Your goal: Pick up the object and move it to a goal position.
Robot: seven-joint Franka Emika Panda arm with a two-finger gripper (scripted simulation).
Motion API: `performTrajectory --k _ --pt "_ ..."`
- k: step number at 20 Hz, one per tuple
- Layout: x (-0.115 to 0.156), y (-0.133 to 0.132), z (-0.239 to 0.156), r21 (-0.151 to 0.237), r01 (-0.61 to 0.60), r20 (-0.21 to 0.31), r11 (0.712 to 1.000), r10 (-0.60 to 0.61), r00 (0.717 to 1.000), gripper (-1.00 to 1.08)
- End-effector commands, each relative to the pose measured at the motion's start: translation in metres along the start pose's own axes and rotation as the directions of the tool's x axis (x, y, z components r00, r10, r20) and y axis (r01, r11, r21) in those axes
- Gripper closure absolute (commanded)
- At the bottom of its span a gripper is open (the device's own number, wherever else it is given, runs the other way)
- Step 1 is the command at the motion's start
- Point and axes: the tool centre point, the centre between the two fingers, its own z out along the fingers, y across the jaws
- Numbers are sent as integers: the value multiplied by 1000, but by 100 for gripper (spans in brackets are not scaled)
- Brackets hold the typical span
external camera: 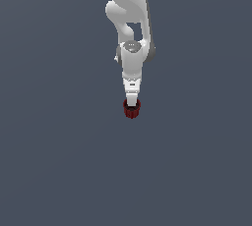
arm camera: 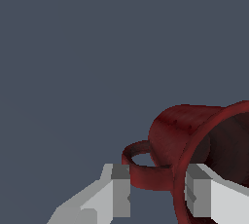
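The fingers [arm camera: 158, 194] pinch the red cup [arm camera: 194, 140] by its rim wall, one inside, one outside; such a thin hold could let it swing or slip.

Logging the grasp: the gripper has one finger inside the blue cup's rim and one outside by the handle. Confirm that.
Only the colour is wrong: the cup is dark red, not blue, as the wrist view shows. The gripper does straddle its rim, with one finger inside.
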Motion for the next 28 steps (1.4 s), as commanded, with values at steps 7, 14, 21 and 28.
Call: performTrajectory --k 7,14,21,28 --pt "-11 6 -24 -4 -1 0 1000 1 1000 108" --pt "-30 14 -65 -3 0 -3 1000 0 1000 108" --pt "-54 24 -119 -5 2 -7 1000 -2 1000 108" --pt "-82 36 -181 -6 2 -10 1000 -2 1000 108"
